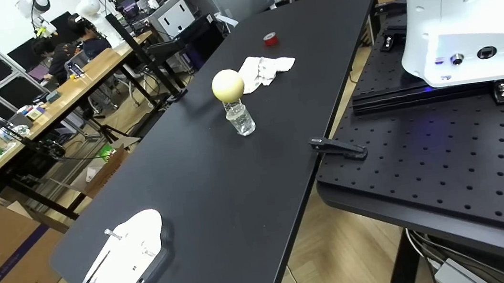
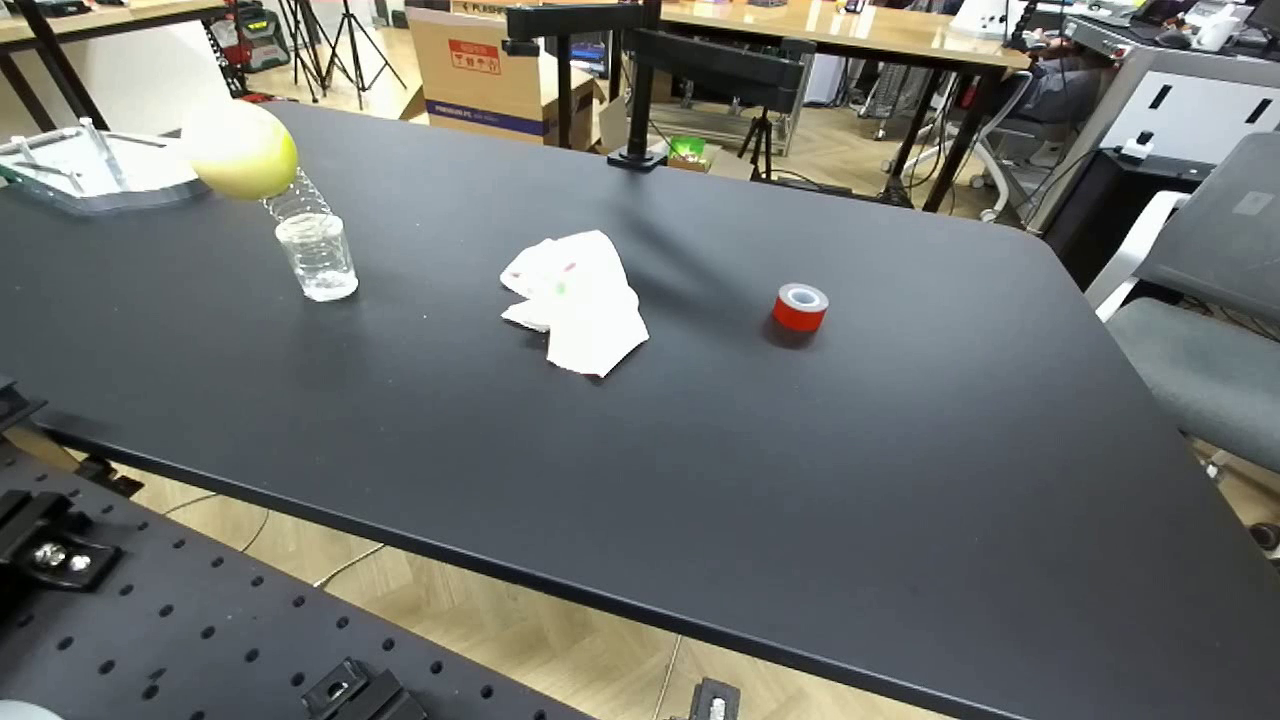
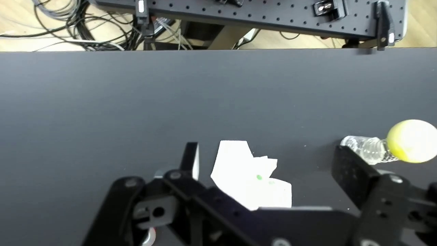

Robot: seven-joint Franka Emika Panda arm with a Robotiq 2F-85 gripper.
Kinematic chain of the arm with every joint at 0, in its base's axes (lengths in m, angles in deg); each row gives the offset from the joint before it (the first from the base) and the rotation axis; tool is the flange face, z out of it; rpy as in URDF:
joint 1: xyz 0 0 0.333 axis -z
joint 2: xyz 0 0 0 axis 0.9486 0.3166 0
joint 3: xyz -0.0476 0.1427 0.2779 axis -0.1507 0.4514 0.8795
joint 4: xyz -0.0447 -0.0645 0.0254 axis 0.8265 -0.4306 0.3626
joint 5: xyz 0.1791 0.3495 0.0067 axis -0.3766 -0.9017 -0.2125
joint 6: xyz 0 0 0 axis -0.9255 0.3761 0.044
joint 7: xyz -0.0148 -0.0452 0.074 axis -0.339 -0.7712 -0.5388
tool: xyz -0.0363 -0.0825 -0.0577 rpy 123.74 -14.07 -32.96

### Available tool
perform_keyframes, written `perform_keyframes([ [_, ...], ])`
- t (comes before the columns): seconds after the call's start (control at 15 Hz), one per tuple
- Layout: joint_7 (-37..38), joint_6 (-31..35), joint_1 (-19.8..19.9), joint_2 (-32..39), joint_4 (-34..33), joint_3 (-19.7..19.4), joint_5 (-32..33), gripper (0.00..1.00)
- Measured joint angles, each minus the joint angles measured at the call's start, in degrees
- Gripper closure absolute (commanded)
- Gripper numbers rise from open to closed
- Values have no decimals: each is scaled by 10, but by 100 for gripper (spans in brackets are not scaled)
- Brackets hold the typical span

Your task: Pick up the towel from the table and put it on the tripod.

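Observation:
The towel is a white crumpled cloth with small coloured spots. It lies on the black table in both exterior views and in the wrist view. My gripper is open and empty, seen in the wrist view. Its fingers stand apart on either side of the towel, above the table; the gripper's body hides the towel's lower edge there. The gripper does not show in the exterior views. Black tripods stand on the floor in the background; I cannot tell whether either is the task's tripod.
A clear cup with a spring and a pale yellow ball stands near the towel. A red tape roll lies on its other side. A white board with bolts lies at one table end. A black post is clamped at an edge.

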Motion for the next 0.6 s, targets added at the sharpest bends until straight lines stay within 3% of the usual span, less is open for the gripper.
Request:
perform_keyframes([
  [0.6, 116, 297, -16, 81, 34, 101, 24, 0],
])
